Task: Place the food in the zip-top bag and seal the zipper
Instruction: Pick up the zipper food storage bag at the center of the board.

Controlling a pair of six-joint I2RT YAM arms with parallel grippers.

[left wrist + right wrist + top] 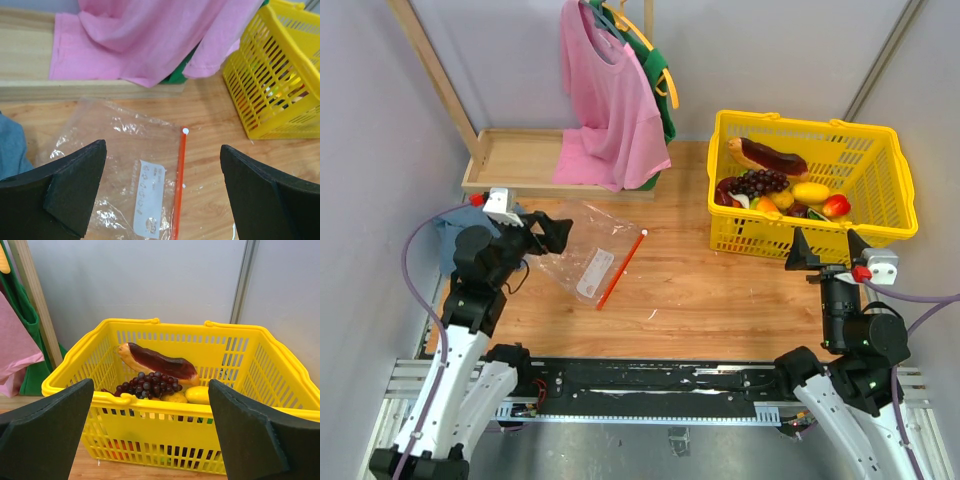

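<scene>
Overhead view: a clear bag [582, 248] lies flat on the worktop [720, 290] at centre left. Its red zipper [622, 268] runs diagonally from lower left to upper right, along the edge facing the basket [800, 128]. The left tool [550, 235], wide open and empty, hovers at the bag's left edge. The right tool [825, 240], also wide open and empty, faces the basket at right, nearer the food [760, 182], none of it bagged yet

Zip-top bag [120, 165] label [150, 198] has print, too blurry to read.
</scene>
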